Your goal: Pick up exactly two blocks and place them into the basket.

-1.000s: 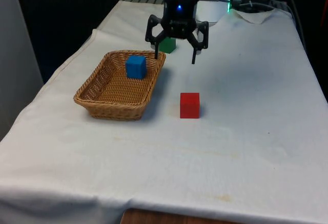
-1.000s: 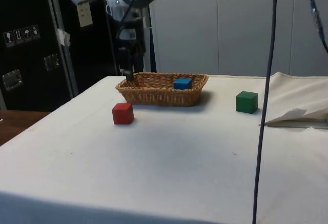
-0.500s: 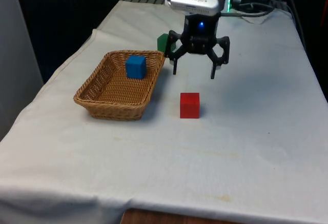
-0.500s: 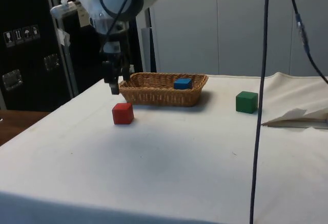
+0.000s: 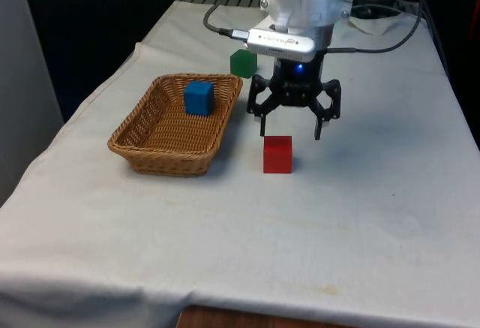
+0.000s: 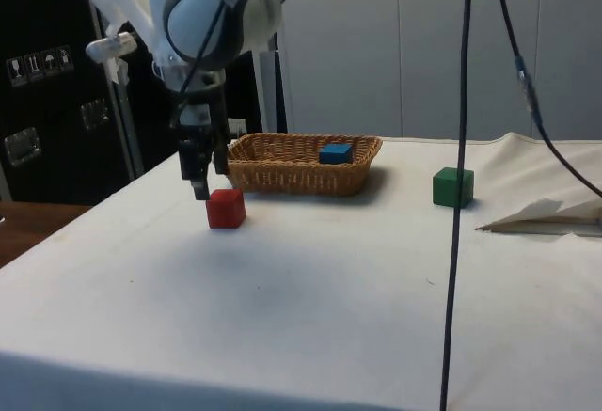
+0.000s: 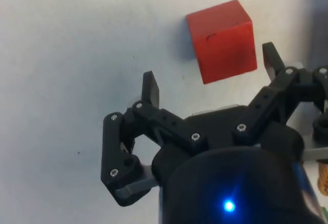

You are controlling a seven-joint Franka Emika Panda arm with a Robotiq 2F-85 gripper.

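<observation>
- Step in hand, as I judge it: reaching for the red block (image 5: 277, 154) as the second of two, since a blue block (image 5: 199, 97) already lies inside the wicker basket (image 5: 142, 144).
- To do it well, the gripper (image 5: 290, 128) should centre over the red block before it drops; in the wrist view the block (image 7: 221, 40) sits off toward one finger rather than midway between the two.
- The fingers should come down past two opposite flat faces, squarely, so the block does not twist or skid on the white cloth (image 5: 360, 215).
- The basket's rim is near the block in the centre-left of the front view, so the nearer finger needs care not to catch the wicker.
- The gripper is spread wide, holds nothing, and hangs just above and behind the block without touching it.
- In the side view the gripper (image 6: 200, 185) hovers at left of centre, just over the block (image 6: 226, 209).
- A green block (image 5: 243, 63) stands on the cloth near the top centre of the front view, apart from the basket.
</observation>
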